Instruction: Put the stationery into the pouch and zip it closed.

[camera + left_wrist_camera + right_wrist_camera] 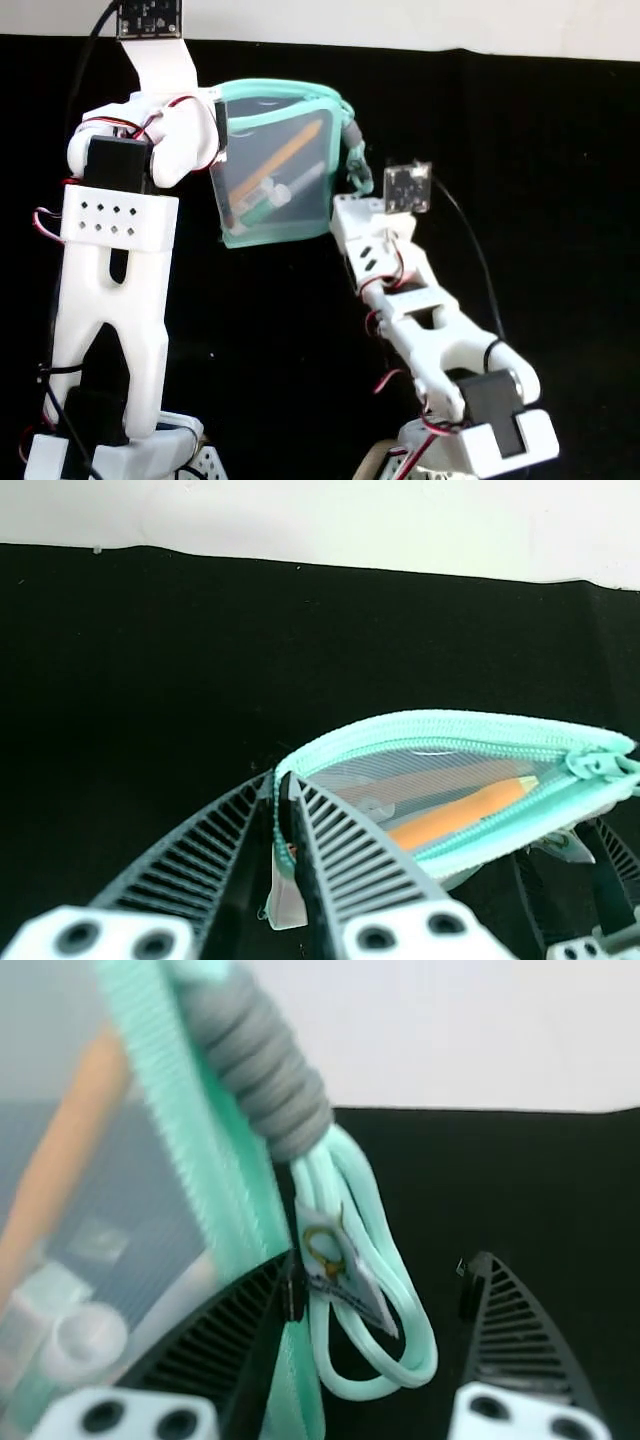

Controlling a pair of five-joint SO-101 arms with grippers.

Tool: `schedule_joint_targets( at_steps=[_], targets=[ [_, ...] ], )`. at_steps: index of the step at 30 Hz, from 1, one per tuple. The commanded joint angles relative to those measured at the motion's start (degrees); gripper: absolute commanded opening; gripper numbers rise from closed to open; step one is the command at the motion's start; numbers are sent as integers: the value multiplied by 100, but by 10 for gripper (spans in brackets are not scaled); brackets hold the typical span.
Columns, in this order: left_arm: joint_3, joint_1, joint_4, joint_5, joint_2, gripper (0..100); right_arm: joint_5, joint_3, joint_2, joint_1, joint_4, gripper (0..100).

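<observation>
Left arm: the left claw (280,780) is pinched narrow on the end seam of the pouch (275,170). Both ribbed fingers (345,840) press flat against the teal binding, with no gap between them. The arm stands at the left side of the black counter (560,200).

Pouch: it hangs suspended between the two arms, over the middle of the counter toward its far edge, zip side up. The body is clear plastic with a teal zip and trim. Stationery is inside:
- an orange pencil (285,150), lying on a slant with its tip up toward the right arm;
- a white pen or marker (290,190) below it;
- a green-and-white item along the bottom edge, too indistinct to identify.

In the left wrist view the zip slider (590,765) sits at the pouch end farther from the left claw. The zip is open.

Pull: a grey wrapped grip (260,1060) comes off the slider end and carries a teal cord loop (410,1340) with a small tag (335,1260).

Right arm: the right claw (385,1265) is spread wide at the pouch's right end. The cord loop hangs in the gap, and the tag lies against the finger on the pouch side. The other finger (510,1310) stands apart from the cord. Nothing is clamped.
</observation>
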Motion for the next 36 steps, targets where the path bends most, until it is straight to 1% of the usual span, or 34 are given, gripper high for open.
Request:
schedule_joint_targets(
  at_steps=[1, 6, 15, 22, 26, 28, 31, 34, 36],
  targets=[
    [462, 215, 105, -44, 171, 7, -62, -470, 136, 110, -119, 267],
    [462, 215, 105, -44, 171, 7, -62, -426, 251, 303, -119, 267],
    [664, 215, 62, -44, 171, 7, -44, 207, 207, 505, -127, 267],
    [646, 233, 62, -44, 163, 7, -35, 831, -470, 479, -127, 267],
    [646, 251, 62, -44, 163, 7, -26, 1024, -558, 514, -127, 266],
    [646, 251, 62, -44, 163, 7, -26, 1015, -558, 514, -127, 241],
    [646, 251, 62, -44, 163, 7, -26, 1015, -558, 523, -145, 149],
    [646, 251, 62, -44, 163, 7, -26, 1068, -541, 567, -567, 43],
    [646, 251, 62, -44, 163, 7, -26, 1077, -541, 576, -910, 3]
  ],
)
